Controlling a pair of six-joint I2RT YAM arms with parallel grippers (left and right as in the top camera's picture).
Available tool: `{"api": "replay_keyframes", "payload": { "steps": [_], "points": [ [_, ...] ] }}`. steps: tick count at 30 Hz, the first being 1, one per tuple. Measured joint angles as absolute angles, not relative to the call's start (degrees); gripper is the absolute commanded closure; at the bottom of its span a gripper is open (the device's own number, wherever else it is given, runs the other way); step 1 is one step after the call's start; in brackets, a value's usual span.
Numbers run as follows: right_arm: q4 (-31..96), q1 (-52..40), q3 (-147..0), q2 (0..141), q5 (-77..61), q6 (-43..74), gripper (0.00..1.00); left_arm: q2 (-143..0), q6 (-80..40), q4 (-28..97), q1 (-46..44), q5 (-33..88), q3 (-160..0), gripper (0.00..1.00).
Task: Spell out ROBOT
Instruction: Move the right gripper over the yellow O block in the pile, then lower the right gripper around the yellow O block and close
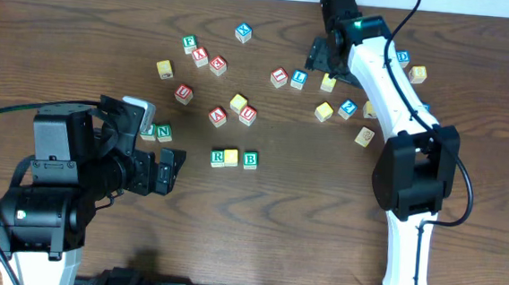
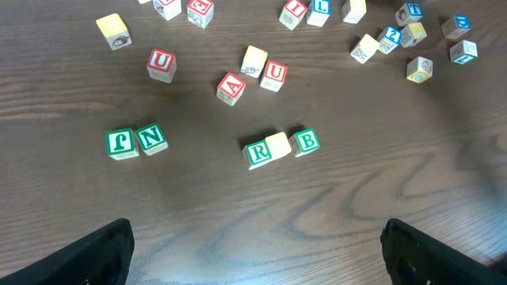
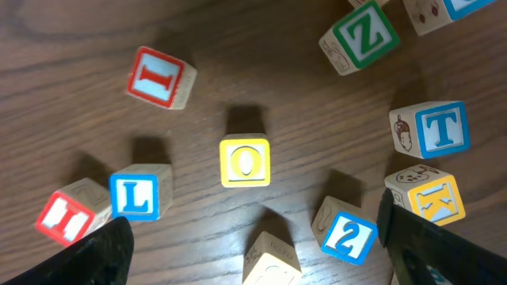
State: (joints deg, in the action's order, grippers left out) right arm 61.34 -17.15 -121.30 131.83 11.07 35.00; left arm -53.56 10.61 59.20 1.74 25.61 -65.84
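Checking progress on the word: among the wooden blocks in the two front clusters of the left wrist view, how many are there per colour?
Green-lettered wooden blocks: 4 (J block, N block, R block, B block)
Yellow wooden block: 1
Total: 5

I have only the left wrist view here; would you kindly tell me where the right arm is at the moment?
Observer: It reaches to the far side of the table, where the right pincer hovers open.
Operator: Thank you. Which block lies beneath it?
Observer: A yellow O block, centred between its fingers and standing free of its neighbours.
Operator: And is a T within easy reach of that pincer?
Observer: A blue T block lies close by in the right wrist view, up and to the right of the O and apart from it.
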Motion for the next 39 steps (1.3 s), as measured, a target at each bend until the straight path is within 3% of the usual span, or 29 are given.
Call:
{"api": "replay_keyframes", "payload": {
  "steps": [9,13,39],
  "points": [
    [53.6,-17.2,-112.7,131.8,11.8,37.8,0.1,-53.6,10.6,59.2,1.7,25.6,-65.8,0.02],
    [52.1,-17.2,-111.6,131.8,11.8,38.3,0.16,-53.6,10.6,59.2,1.7,25.6,-65.8,0.02],
    [46.1,-17.9,-109.3,133.4,13.1,39.3,0.2,-53.6,10.6,59.2,1.7,25.6,-65.8,0.02]
  ]
}}
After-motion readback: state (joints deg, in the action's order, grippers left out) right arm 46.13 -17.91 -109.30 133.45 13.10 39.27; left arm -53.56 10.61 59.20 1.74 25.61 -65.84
